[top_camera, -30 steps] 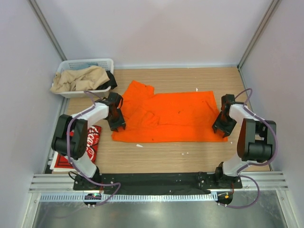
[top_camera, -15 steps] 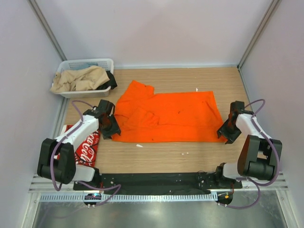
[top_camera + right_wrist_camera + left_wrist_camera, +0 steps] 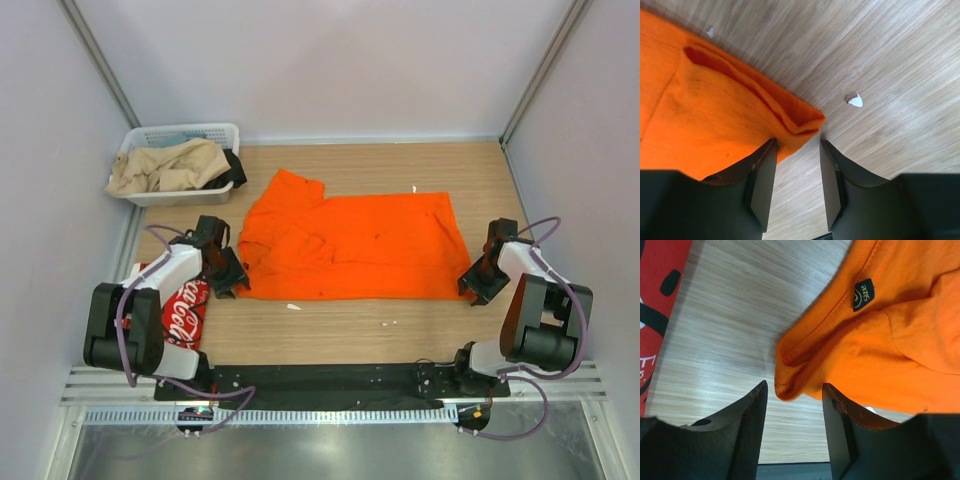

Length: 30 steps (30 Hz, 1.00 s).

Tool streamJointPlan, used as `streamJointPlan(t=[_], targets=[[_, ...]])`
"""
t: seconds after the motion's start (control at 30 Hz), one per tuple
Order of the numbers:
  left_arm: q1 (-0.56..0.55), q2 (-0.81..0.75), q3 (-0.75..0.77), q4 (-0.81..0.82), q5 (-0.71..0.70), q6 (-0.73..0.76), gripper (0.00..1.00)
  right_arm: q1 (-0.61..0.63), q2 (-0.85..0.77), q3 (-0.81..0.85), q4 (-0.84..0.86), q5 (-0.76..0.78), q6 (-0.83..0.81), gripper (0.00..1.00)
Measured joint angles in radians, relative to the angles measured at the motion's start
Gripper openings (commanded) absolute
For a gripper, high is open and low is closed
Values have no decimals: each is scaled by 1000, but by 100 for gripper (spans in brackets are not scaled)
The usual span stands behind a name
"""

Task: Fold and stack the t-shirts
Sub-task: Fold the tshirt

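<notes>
My left gripper (image 3: 228, 276) has its fingers apart with nothing between them. The near-left corner of the orange t-shirt (image 3: 350, 245) lies just ahead of its tips, in line with the gap, and the red t-shirt (image 3: 182, 310) sits to its outer side, partly under my left arm. The orange shirt lies flat on the table (image 3: 330, 335), its long axis running straight across from one gripper to the other. My right gripper (image 3: 481, 285) is likewise parted and empty, with the near-right corner just ahead of its gap. Each arm is nearest its own corner, so I judge a short reach forward should pinch both.
</notes>
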State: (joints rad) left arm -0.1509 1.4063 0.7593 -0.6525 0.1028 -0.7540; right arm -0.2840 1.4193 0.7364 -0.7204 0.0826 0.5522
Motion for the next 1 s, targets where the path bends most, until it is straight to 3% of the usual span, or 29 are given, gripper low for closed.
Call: streamJointPlan(t=[0.1,0.17,0.2,0.27,0.4,0.47,0.5,0.57,0.63,0.67,0.83,0.93,0.97,1.0], targets=[[7,26,-2,13,3,0,35,-6,5,-3,11,-8,5,31],[10,44,-7,22,2,-1,21,-6,6,-3,20,-14,9,19],[11,53,-8,24,0,0,14,-6,8,-3,24,-17,15,5],[17,69,-6,27,7,0,0,-6,9,-3,27,-18,30,1],[29,91,14,23,14,2,0,-6,8,-3,18,-3,62,4],[36,95,19,24,13,3,5,-7,8,-1,11,-2,76,23],[39,93,19,23,11,3,16,-7,8,1,5,-1,81,35],[40,80,18,14,2,4,47,-7,5,6,-22,8,77,43],[43,37,13,-13,-10,3,58,2,-1,27,-63,24,66,48],[45,1,13,-29,-14,5,58,10,-6,48,-83,37,55,49],[47,-137,80,-127,-20,48,53,104,-14,233,-72,77,1,49],[47,-126,156,-117,23,107,47,172,38,351,-1,82,-23,45],[47,-106,182,-107,47,123,47,192,92,409,22,79,-29,42],[44,-78,209,-100,71,139,46,207,157,475,50,73,-31,18]])
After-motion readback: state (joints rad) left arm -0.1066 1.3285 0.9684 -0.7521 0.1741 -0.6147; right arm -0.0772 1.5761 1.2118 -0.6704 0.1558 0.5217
